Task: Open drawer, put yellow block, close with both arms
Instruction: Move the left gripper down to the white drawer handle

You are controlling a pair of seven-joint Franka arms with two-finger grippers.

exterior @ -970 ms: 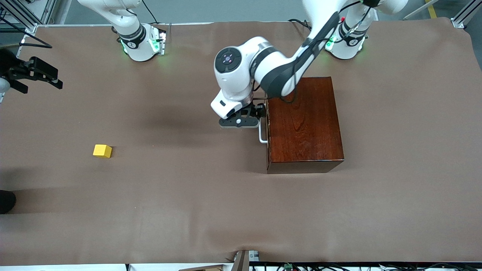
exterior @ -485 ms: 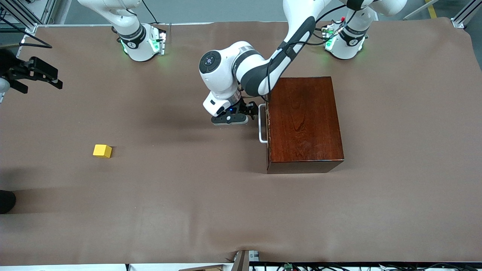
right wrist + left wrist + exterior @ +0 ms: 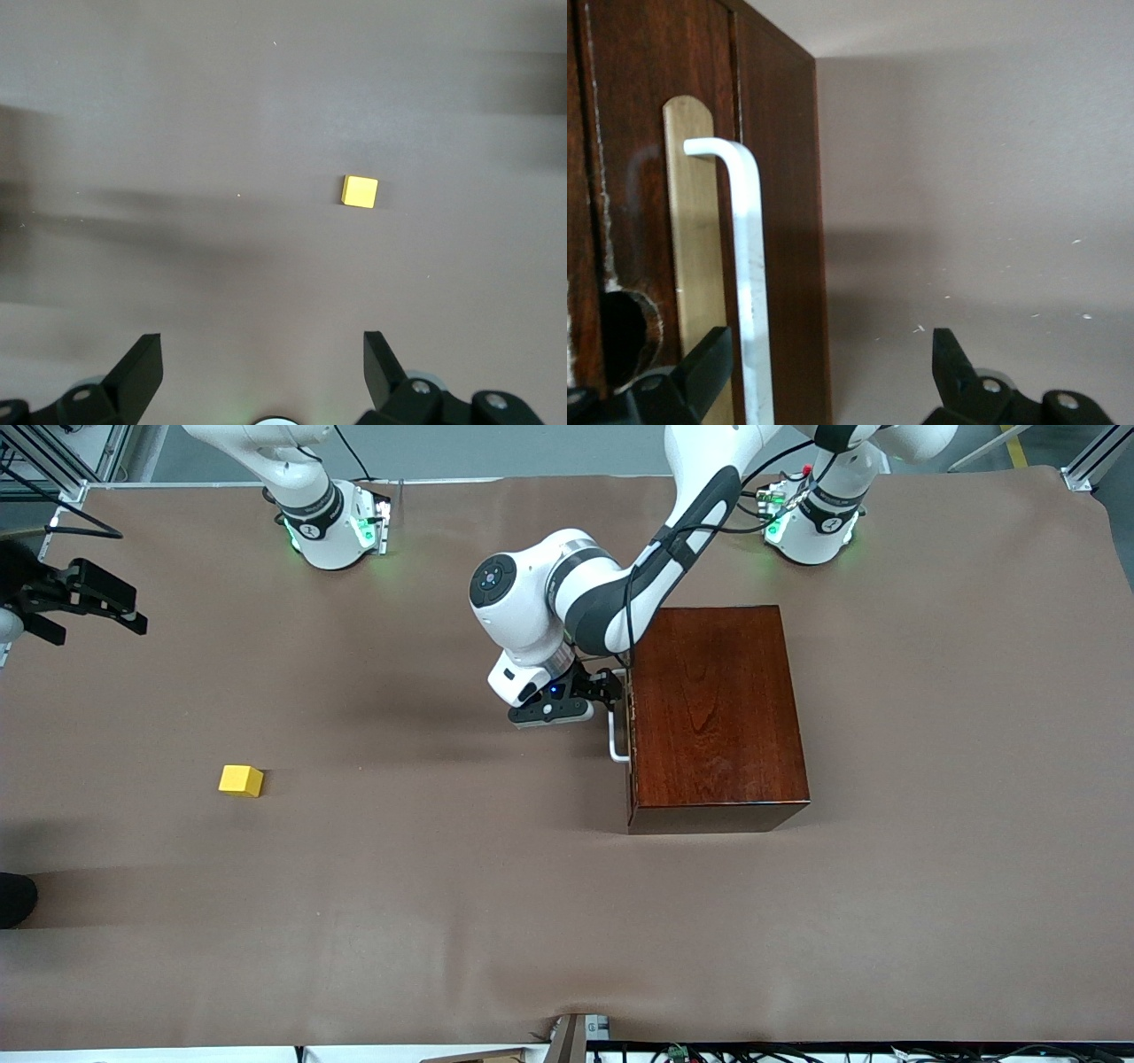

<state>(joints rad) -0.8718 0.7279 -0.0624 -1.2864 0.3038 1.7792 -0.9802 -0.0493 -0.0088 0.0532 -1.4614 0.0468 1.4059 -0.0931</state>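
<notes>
- The left gripper (image 3: 592, 698) is at the drawer (image 3: 629, 726) front, released: in the left wrist view its fingers (image 3: 700, 376) stand wide apart with the white handle (image 3: 749, 283) between them, close to one finger and well off the other. If the jaws clench from this off-centre pose, the nearer finger may meet the bar first and nudge it, or the grip may land on the tips only and slip once the pull starts.
- The drawer looks fully shut, its front flush with the box (image 3: 716, 713), so the opening step is not yet done. A pull that is not straight out from the front could jam the tray or drag the whole box across the cloth, since nothing else braces it.
- One finger sits close to the dark front, near a chipped hole in the wood (image 3: 625, 332). Pushing further in could scrape or catch there.
- The block (image 3: 240, 780) lies on bare cloth toward the right arm's end of the table, well away from the box and roughly midway between the long edges. It is a long carry to the drawer; a shallow pinch on so small a cube could drop it on the way.
- The right gripper (image 3: 84, 598) waits high over the table edge at its own end, fingers (image 3: 137, 367) spread wide, the block showing below it in its wrist view. If it sets off before the drawer is out, the arms could crowd each other at the box.
</notes>
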